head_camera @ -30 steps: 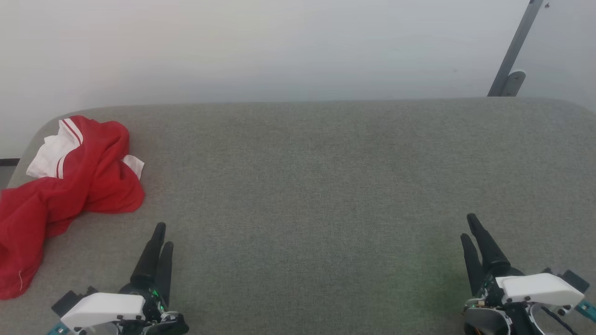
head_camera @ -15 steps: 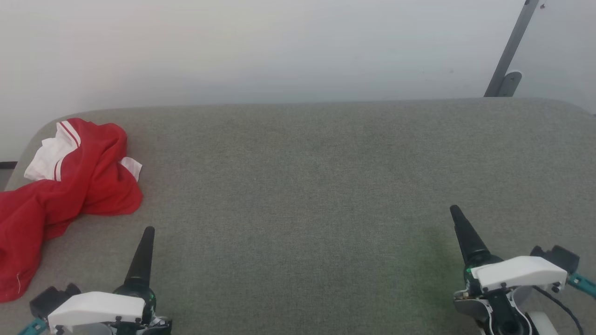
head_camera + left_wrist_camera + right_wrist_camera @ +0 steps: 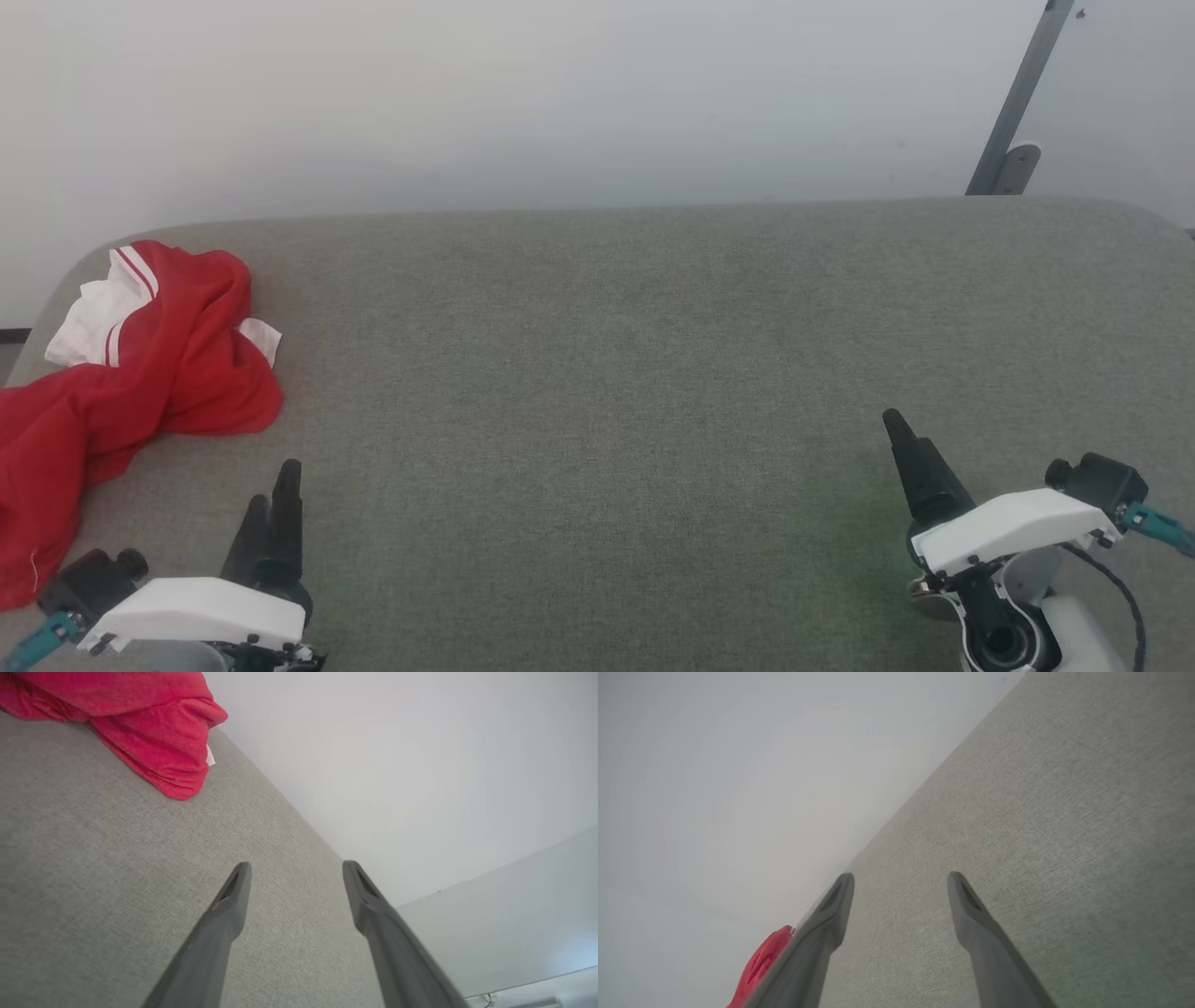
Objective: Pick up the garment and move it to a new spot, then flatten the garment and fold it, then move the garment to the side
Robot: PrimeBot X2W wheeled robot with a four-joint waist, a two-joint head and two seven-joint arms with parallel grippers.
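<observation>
Stretching across nearly the whole head view is a grey woven upholstered surface [image 3: 607, 373] with rounded far corners, backed by a plain white wall [image 3: 513, 93].

A crumpled red jersey-style garment with white sleeves [image 3: 140, 373] lies at the surface's far left, at about 9 o'clock in the head view. Its long axis runs from roughly 1 o'clock to 7 o'clock. The upper end, a white sleeve with red-and-white striped trim, points toward the wall. The lower end is plain red cloth trailing toward the near left edge, where it runs out of frame. No lettering can be made out in the folds.

The left gripper [image 3: 274, 485] sits at the lower left, fingers pointing to 12 o'clock. The garment lies at about 10 to 11 o'clock from it, near but apart. In the left wrist view the left gripper [image 3: 295, 865] has its two dark fingers spread with bare grey surface between them, and the red cloth [image 3: 154, 742] is at 11 o'clock.

The right gripper [image 3: 894, 420] is at the lower right, tilted toward 11 o'clock, well apart from the garment. Its wrist view shows its fingers [image 3: 901, 876] likewise parted and empty, with a sliver of red [image 3: 761, 961] at 8 o'clock.

A slim grey metal bar [image 3: 1018, 103] leans against the wall at 1 o'clock.
</observation>
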